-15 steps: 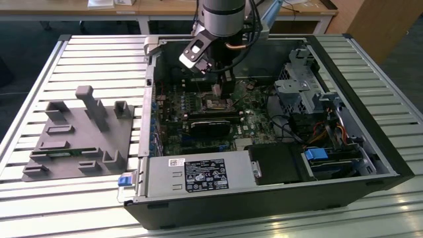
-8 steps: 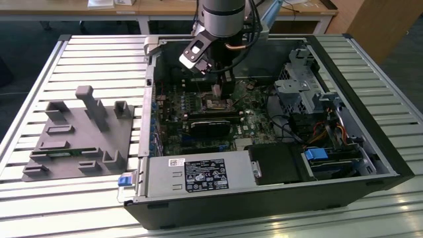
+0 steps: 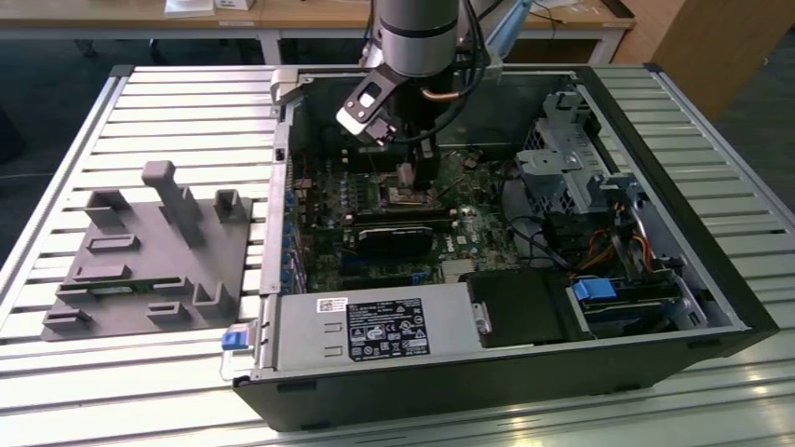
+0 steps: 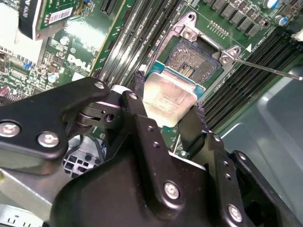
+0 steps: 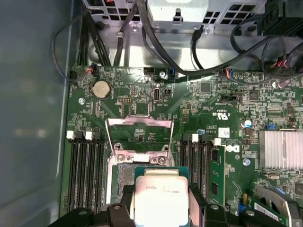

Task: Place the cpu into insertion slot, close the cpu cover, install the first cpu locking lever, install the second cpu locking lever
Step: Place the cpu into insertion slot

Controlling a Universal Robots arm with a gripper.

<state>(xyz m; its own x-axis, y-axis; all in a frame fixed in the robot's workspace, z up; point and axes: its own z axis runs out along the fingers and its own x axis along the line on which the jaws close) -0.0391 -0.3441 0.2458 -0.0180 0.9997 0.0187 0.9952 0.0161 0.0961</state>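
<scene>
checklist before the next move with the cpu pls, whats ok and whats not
1. cpu clamped in the gripper: ok
2. cpu cover flipped open, off the insertion slot: ok
3. insertion slot bare, nothing lying in it: ok
4. locking lever swung out away from the slot: ok
5. cpu seated in the slot: not ok, it is held over one edge of it
6. cpu squared up with the slot: cannot tell
</scene>
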